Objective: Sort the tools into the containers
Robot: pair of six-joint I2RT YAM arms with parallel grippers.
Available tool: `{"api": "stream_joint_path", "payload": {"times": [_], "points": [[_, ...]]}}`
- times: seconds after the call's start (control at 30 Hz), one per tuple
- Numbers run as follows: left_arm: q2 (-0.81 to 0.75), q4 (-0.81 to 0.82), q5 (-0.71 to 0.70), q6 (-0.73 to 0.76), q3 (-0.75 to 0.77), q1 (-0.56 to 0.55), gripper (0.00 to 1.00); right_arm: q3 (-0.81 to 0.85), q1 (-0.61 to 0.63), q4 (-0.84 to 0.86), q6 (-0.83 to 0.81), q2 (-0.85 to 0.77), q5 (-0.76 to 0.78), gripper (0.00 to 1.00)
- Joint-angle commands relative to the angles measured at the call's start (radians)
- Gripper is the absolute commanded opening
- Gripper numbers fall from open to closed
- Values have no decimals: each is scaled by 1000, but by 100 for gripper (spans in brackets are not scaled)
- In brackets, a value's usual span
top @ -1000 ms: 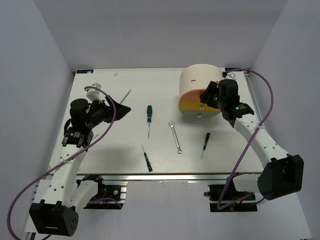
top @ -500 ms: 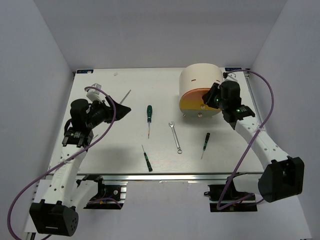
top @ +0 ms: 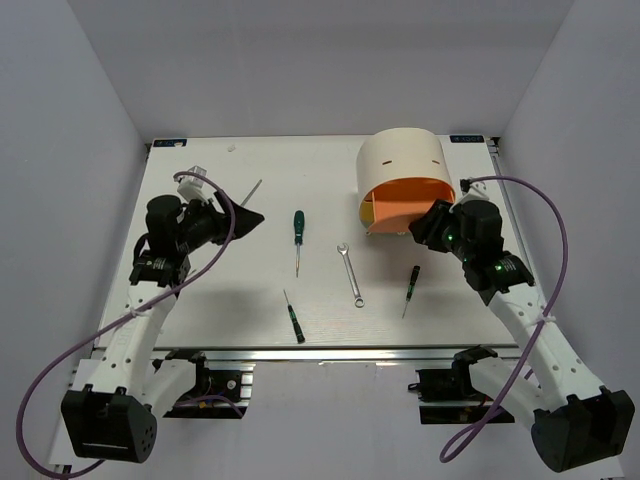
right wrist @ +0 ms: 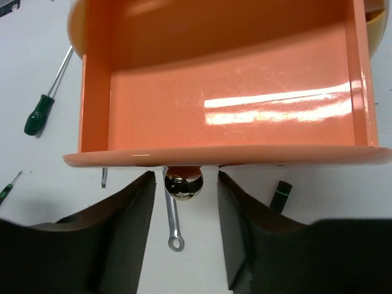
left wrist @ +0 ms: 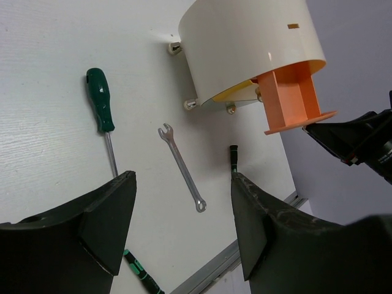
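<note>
Your right gripper is sitting at the front of the drawer, a glossy orange tray with straight side walls and a curved front lip, standing well out of the smooth, pale beige drum-shaped box. Its dark fingers are flanking the round, polished metal knob under the lip. A sliver of gap is showing on each side, so the jaws are partly parted and not clamping it.

Your left gripper is hanging above the left of the table, jaws spread wide and carrying nothing.

The tools are lying flat and well apart on the white, faintly grained top. The big screwdriver with the dark green handle is lying mid-table, and the thin silver double-ended wrench is lying to its right. A short screwdriver is resting just in front of the drawer beside your right fingers, and another is lying near the front rail. A bare thin shaft is showing just behind your left gripper, its handle hidden.

Pale walls are closing in the left, right and far edges, and the box is filling the far right corner.
</note>
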Motion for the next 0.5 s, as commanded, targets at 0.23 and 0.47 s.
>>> {"api": "stream_joint_path", "payload": {"times": [0.23,0.47], "points": [[196,-130,-146,112,159,-172,72,36,-2,22,-211,45,-314,80],[429,-187,-330,156,252,-313,43,56,-1,-76,-480,42,-597,60]]}}
